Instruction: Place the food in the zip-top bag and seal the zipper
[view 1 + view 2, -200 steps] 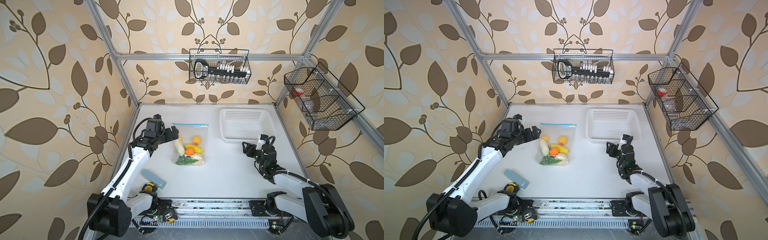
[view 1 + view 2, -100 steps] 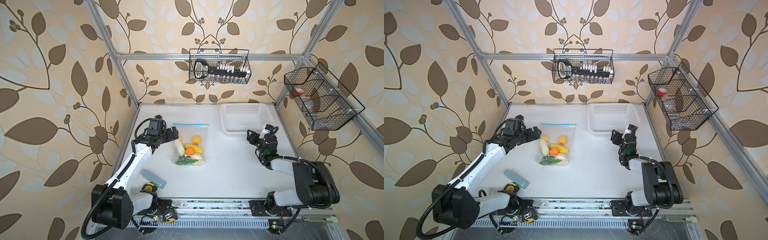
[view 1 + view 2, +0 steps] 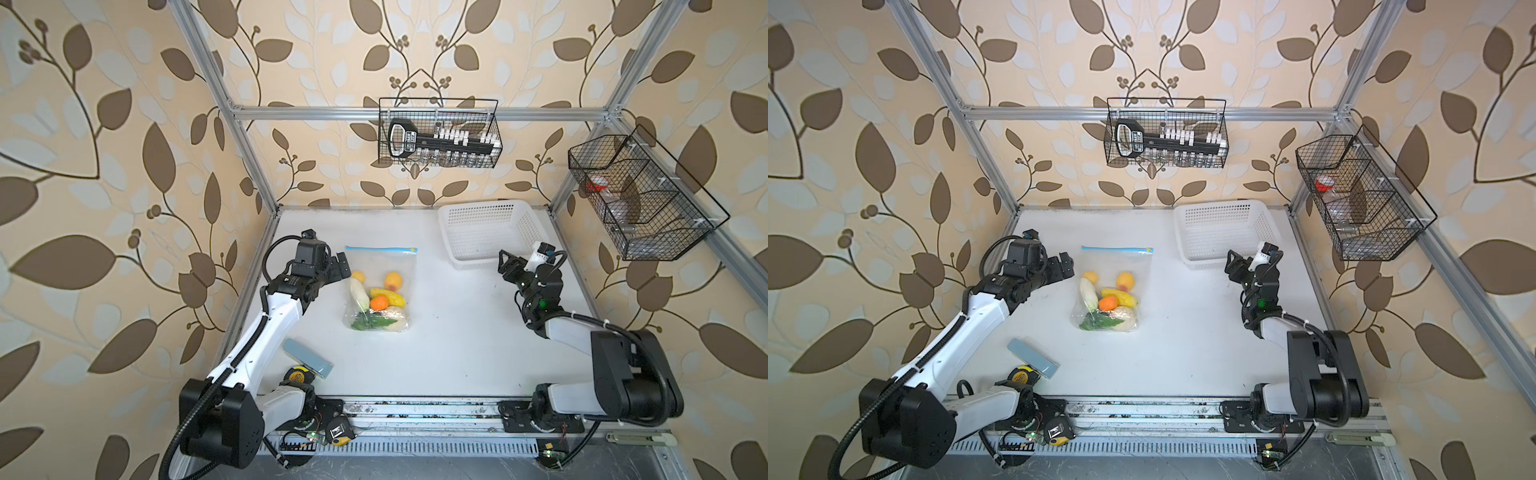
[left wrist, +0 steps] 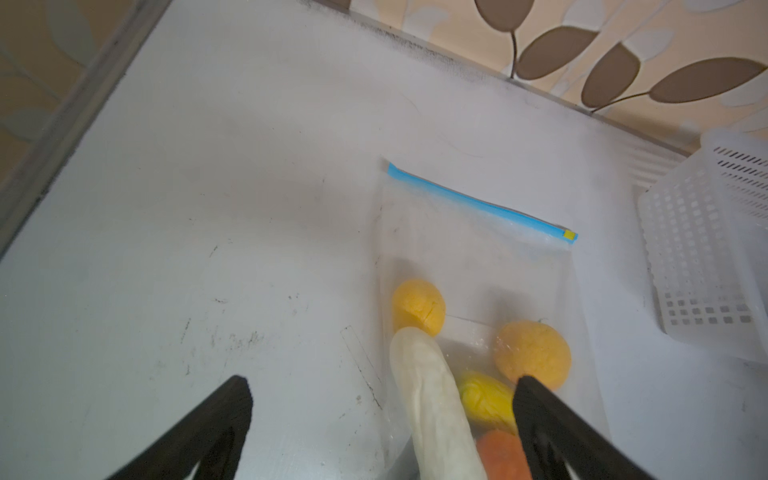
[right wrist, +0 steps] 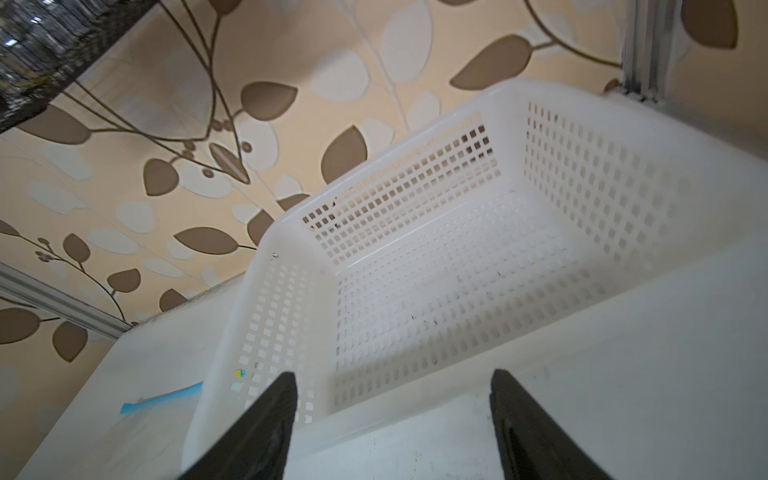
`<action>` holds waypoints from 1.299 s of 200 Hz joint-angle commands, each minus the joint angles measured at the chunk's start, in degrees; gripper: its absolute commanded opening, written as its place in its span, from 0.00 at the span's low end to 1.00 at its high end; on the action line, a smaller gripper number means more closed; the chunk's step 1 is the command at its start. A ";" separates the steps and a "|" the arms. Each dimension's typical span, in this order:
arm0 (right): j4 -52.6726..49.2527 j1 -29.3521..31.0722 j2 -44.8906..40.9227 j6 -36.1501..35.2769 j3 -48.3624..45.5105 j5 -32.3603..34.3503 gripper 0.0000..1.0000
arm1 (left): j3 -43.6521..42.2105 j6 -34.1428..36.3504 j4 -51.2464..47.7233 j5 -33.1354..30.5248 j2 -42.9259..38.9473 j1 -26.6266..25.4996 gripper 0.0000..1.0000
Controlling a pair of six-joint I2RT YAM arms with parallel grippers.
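— On the white tabletop [image 3: 457, 332], left of the middle in both top views, what lies there?

— The zip-top bag [image 3: 380, 266], lying flat, with the food inside its clear plastic. A lemon [image 3: 358, 276] and a peach [image 3: 392, 281] sit nearest the zipper [image 3: 380, 249]. Below them are a pale green-white vegetable [image 3: 359, 293], a yellow corn [image 3: 388, 296] and an orange [image 3: 379, 304]. Leafy greens [image 3: 368, 322] and a beige lump [image 3: 397, 325] are bunched at the bag's bottom end.

— And the zipper?

— It runs along the bag's far edge as a straight light-blue strip. Its yellow tab [image 3: 413, 249] is at the end toward the white perforated basket [image 3: 449, 237]. Whether it is pressed shut along its whole length I cannot tell.

— Where is the left gripper [image 3: 340, 267]?

— Just beside the bag's left edge, level with the lemon. Its jaws are spread wide and hold nothing. In the left wrist view one finger [image 4: 220, 424] is over bare tabletop and the other is in front of the bag, by the peach and the corn. Whether it touches the plastic I cannot tell.

— The right gripper [image 3: 508, 264]?

— Well apart from the bag, just at the basket's near rim and pointing into it. Its jaws stand apart with nothing between them.
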 commanded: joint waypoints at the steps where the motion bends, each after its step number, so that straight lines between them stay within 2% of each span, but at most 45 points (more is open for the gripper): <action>1: -3.01 0.52 -7.38 -6.44 -3.29 3.03 0.74 | -4.89 1.61 8.33 -7.24 -4.28 -0.33 0.99; 21: -7.38 3.88 -14.52 -15.61 -5.32 9.56 0.75 | -8.86 2.74 11.72 -12.76 -3.05 -0.32 0.99; 41: -3.51 8.75 -15.79 -26.66 -8.57 17.54 0.75 | -10.46 4.02 14.10 -17.14 1.04 -0.26 0.99; 57: 3.24 9.67 -14.03 -29.73 -11.47 19.57 0.75 | -10.78 5.44 16.67 -22.12 4.64 -0.15 0.99; 66: 3.64 9.90 -13.59 -31.25 -11.92 20.14 0.76 | -10.92 7.52 18.72 -23.09 6.52 -0.06 0.99; 85: 4.44 9.59 -13.23 -31.66 -11.90 20.15 0.77 | -12.15 10.57 23.57 -23.34 8.97 0.38 0.99; 104: 5.91 9.60 -12.22 -32.38 -11.67 19.93 0.77 | -16.02 14.81 32.86 -21.93 9.90 0.53 0.98; 128: 1.51 11.30 -14.89 -33.22 -12.95 19.10 0.77 | -18.18 16.95 38.14 -20.41 12.21 2.09 0.98; 168: 12.02 11.04 -10.16 -31.59 -17.46 22.02 0.77 | -22.14 20.64 48.57 -12.78 16.13 5.89 0.96; 185: 17.31 11.12 -8.01 -30.81 -19.47 23.37 0.77 | -22.52 19.70 50.14 -9.64 16.18 6.65 0.95; 217: 25.46 10.83 -1.95 -31.14 -20.83 23.23 0.77 | -28.13 18.54 63.09 -8.36 18.54 7.22 0.97; 235: 20.74 9.72 -3.65 -29.79 -19.70 21.62 0.76 | -28.84 18.54 65.21 -7.71 21.26 7.60 0.97; 260: 20.20 8.30 -2.37 -29.39 -18.66 19.09 0.76 | -28.09 18.37 64.53 -5.45 22.12 8.58 0.99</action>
